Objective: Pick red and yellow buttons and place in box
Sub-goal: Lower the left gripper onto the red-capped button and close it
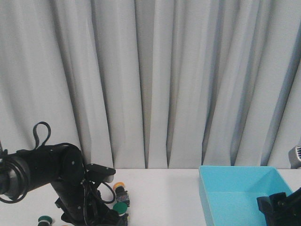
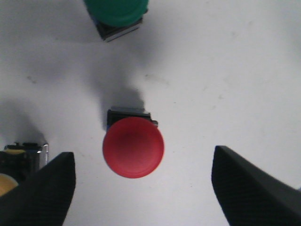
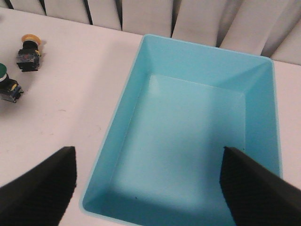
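The red button [image 2: 133,147] has a smooth plastic cap with a soft, half-matt sheen, and under it a dark body with a thin metal-looking edge. The green button [image 2: 116,8] has the same smooth plastic cap, over a grey base that looks like metal. The fingers [image 2: 44,193] of the left hand [image 2: 141,193] are black and matt, with a fine woven or dotted texture. The table [image 2: 225,70] is white, matt, with small grey marks and scratches. The box [image 3: 120,117] is turquoise plastic, smooth, with a light gloss on its inner walls. The curtain [image 1: 150,80] is pale grey cloth, matt, in soft folds.
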Controlling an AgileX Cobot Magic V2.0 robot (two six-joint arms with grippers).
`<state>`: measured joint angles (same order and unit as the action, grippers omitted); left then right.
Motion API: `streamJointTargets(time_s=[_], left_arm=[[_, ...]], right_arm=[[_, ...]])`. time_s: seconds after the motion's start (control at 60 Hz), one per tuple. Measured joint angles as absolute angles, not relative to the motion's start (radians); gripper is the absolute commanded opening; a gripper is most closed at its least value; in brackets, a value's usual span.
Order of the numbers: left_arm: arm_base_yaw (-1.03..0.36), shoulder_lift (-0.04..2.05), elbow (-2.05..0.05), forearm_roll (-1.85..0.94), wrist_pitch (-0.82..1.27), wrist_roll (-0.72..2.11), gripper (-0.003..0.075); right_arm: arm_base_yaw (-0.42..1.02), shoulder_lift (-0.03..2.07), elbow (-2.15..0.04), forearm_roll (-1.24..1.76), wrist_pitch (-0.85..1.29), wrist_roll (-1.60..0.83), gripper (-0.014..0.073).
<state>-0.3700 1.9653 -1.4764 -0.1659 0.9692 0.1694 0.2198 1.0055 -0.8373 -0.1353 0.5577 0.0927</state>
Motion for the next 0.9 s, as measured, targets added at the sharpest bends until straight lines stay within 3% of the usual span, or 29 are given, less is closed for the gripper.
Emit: streamJointTargets(time_s=[0.367,0.533,0.767,0.9], left_arm=[[-0.37,2.019,-1.48,-0.134,0.946,0.131,0.0575],[-0.37,2.038,-1.481,-0.134,0.946,0.131,0.0536],[-0.37,2.066,-1.481,-0.14,0.944,0.153,0.0399],[-0.37,2.082,-1.481,-0.147,0.932,0.161,0.027]], right_arm=[[0.22,1.005,-0.837,-0.128,0.565,0.091,0.059],[0.22,1.005,-0.837,-0.128,0.565,0.091,0.059],[0.22,1.005,-0.837,-0.128,0.566,0.088,0.059],[0.22,1.005,-0.837,-0.128,0.566,0.088,0.059]])
